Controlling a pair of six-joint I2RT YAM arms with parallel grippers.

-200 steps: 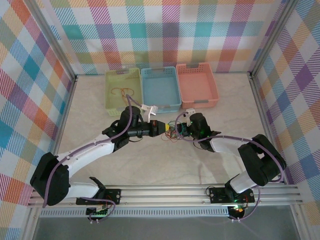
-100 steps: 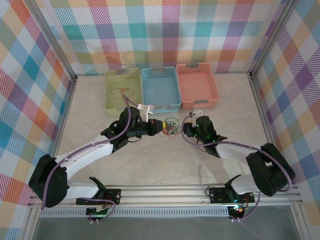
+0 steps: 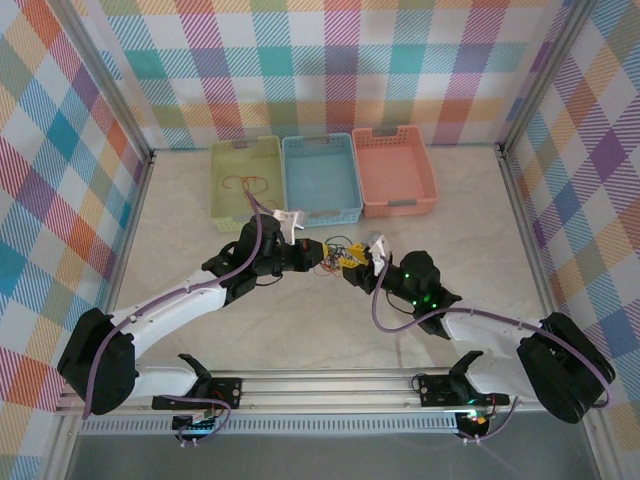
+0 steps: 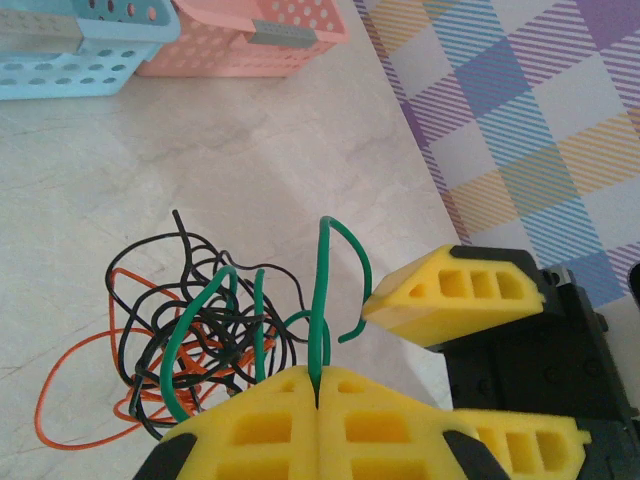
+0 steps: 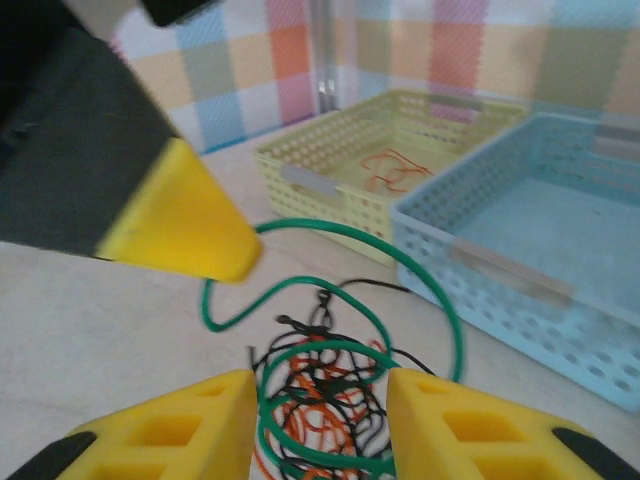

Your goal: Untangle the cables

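Observation:
The cables [image 3: 336, 247] hang as a small knot of black, red-orange and green wires above the table between both arms. In the left wrist view the knot [image 4: 190, 335] lies to the left, and a green cable [image 4: 322, 290] rises from it into my left gripper [image 4: 318, 388], which is shut on it. My left gripper [image 3: 318, 252] touches the knot's left side. My right gripper [image 3: 355, 263] stands open at its right side. My right gripper [image 5: 320, 430] has green loops [image 5: 330, 400] and the knot between its fingers [image 5: 165, 430].
Three baskets stand in a row at the back: yellow-green [image 3: 222, 190] holding a red-orange cable [image 3: 247, 184], blue [image 3: 318, 141], and pink [image 3: 430, 175]. The blue basket's wall [image 5: 520, 285] is close behind the knot. Checked walls enclose the table.
My right arm swung in from the right and its open gripper now straddles the knot. My left gripper stayed shut on the green cable and shifted slightly.

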